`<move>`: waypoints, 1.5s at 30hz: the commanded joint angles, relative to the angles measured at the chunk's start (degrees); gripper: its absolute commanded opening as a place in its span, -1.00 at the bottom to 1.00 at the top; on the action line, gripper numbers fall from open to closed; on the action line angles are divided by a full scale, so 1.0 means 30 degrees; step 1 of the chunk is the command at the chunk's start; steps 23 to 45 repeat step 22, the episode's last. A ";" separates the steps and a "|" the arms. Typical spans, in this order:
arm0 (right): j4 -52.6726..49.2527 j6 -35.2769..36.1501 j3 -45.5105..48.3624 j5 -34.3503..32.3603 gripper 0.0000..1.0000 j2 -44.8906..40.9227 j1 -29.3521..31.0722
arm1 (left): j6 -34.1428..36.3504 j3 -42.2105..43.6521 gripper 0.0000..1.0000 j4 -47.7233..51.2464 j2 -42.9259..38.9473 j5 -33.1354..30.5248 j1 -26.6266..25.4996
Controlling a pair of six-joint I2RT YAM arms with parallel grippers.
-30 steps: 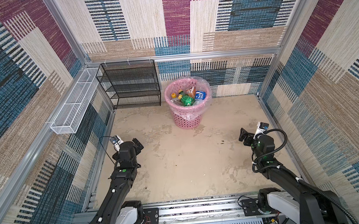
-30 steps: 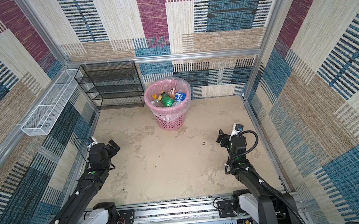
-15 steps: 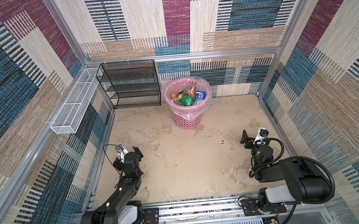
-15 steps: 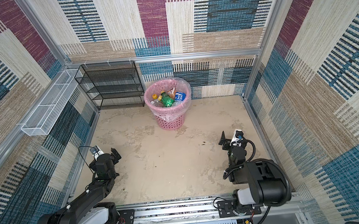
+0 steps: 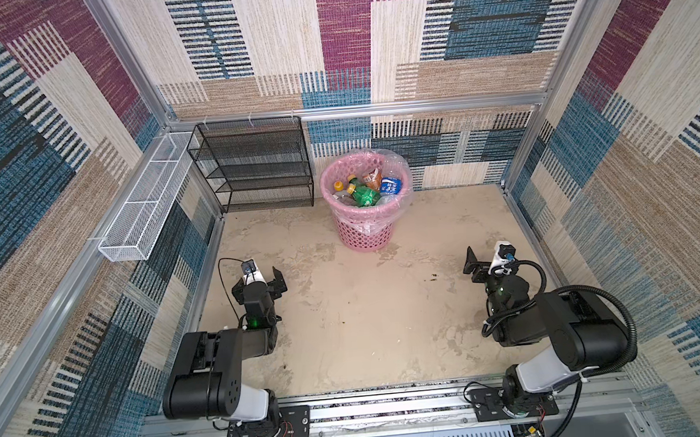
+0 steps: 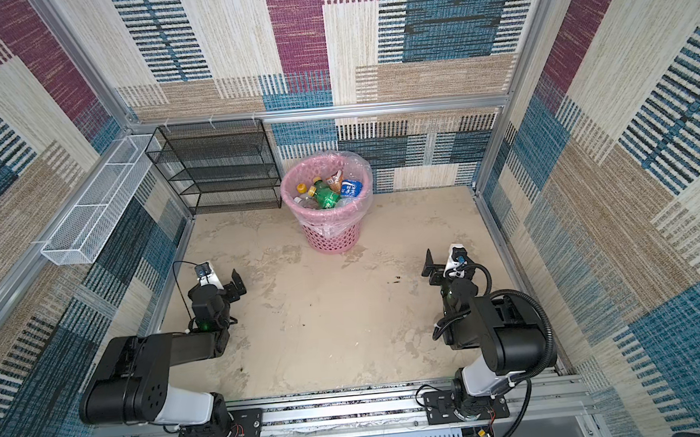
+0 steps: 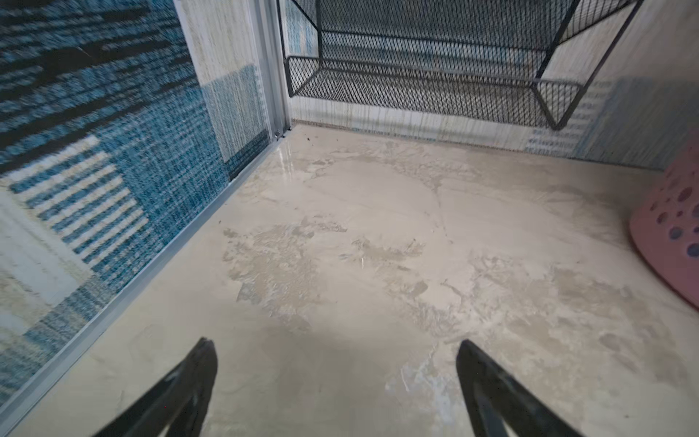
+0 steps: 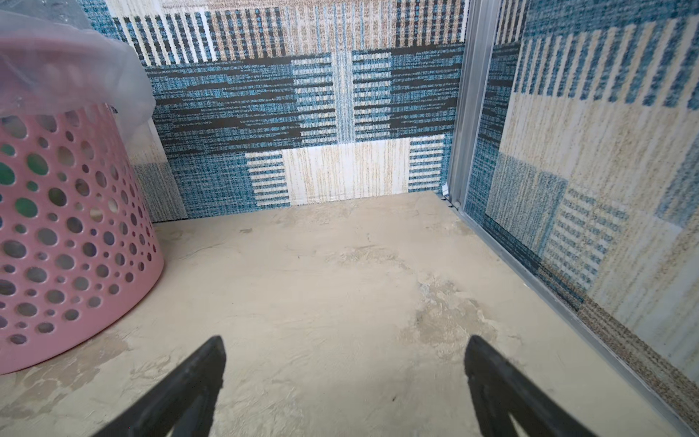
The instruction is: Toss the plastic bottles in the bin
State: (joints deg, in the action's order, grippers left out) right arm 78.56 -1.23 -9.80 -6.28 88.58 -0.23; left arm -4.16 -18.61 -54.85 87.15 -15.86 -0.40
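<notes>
Beige floor [image 5: 367, 318]: mottled, with paler and greyer patches and some dark specks. It fills the lower middle of both top views.
Walls [image 5: 346, 41]: woven patchwork in blue, cream, tan and purple, closing the cell on three sides around you.
Frame [image 5: 375, 109]: silver metal rails along the back wall and up the corners.
Bin [image 5: 365, 234]: pink, with round holes, upright on the floor at the upper middle of both top views, near the back wall. A clear bag [image 5: 402, 167] is folded over its rim.
Plastic bottles [image 5: 364, 194]: those you can see lie inside the bin, among them a green one with a yellow cap and one with a blue label.
Black mesh rack [image 5: 254, 171]: against the back wall, just left of the bin in the frame.
White wire tray [image 5: 140, 215]: hung on the left wall, upper left of the frame.
Left gripper [image 7: 334, 346]: lower left in both top views, above bare floor, with your jaws wide apart and empty.
Right gripper [image 8: 346, 340]: right side of both top views, above bare floor, jaws wide apart and empty, well apart from the bin.
</notes>
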 commanded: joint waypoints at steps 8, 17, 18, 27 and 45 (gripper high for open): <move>-0.0466 0.0763 -0.0540 0.1871 0.97 0.0123 0.0008 | 0.0624 -0.1453 0.97 0.1738 0.0311 0.0902 0.0047; -0.0446 0.0894 -0.0570 0.2160 0.97 0.0116 0.0008 | 0.0643 -0.1488 0.97 0.1907 0.0260 0.0960 0.0025; -0.0484 0.0910 -0.0571 0.2241 0.97 0.0131 -0.0001 | 0.0679 -0.1464 0.97 0.1743 0.0303 0.0972 0.0021; -0.0255 0.0540 -0.0425 0.1349 0.97 0.0104 0.0017 | 0.0658 -0.1495 0.97 0.1782 0.0282 0.0961 0.0035; -0.0255 0.0540 -0.0425 0.1349 0.97 0.0104 0.0017 | 0.0658 -0.1495 0.97 0.1782 0.0282 0.0961 0.0035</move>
